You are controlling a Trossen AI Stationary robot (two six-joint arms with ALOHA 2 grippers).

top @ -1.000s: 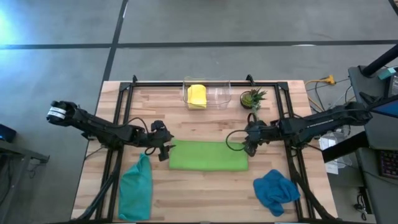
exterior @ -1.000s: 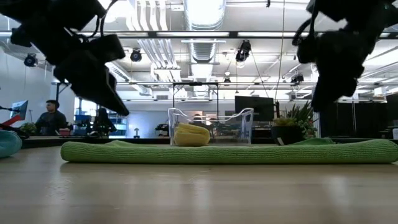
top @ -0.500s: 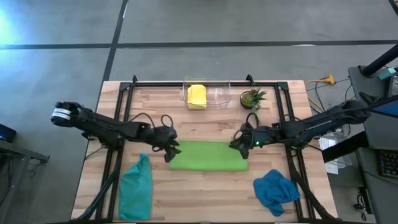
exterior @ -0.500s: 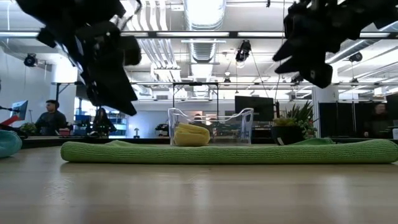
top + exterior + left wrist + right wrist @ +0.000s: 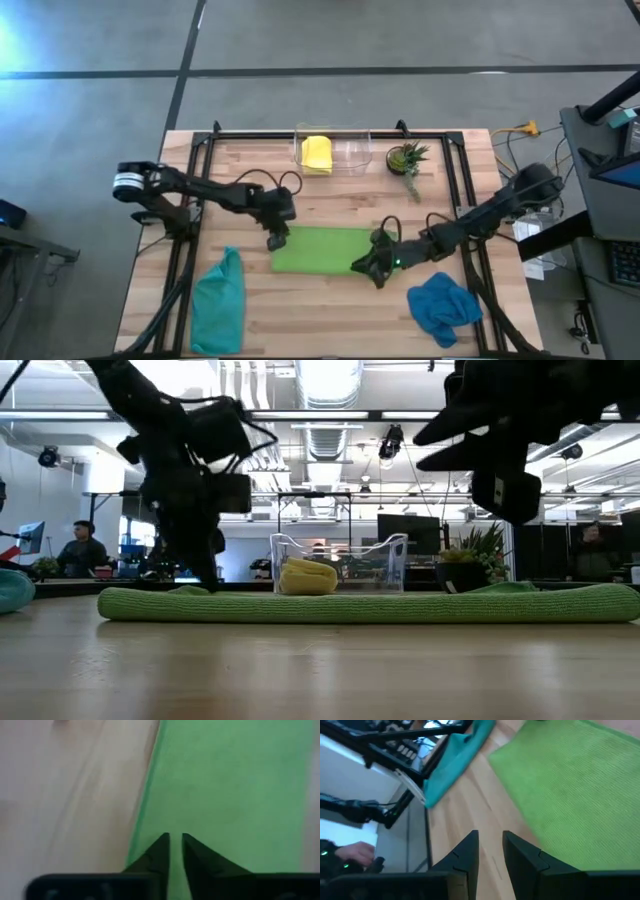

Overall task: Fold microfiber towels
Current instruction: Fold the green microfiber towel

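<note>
The lime green towel lies flat and folded in the middle of the table. My left gripper is down on its left edge near the far corner, shut on the cloth. My right gripper hovers by the towel's near edge. In the right wrist view it is open over bare wood. A teal towel lies bunched at the near left and a blue towel at the near right. The yellow towel lies folded inside a clear bin at the far edge. My left gripper pinches the lime green towel just inside its left edge, close to the far-left corner. Its fingers come from above, pointing down. One layer or several, I cannot tell. The towel lies flat on the table.
A small potted plant stands right of the clear bin. A black frame runs along the table's left, far and right sides. Bare wood lies between the green towel and the near edge. People show in the room beyond the table.
My left gripper has gone a little toward the table's right edge and down onto the green towel's far-left corner. My right gripper has left the towel's far-right corner and gone toward the near edge and the left, staying above the table. The towel has kept still.
</note>
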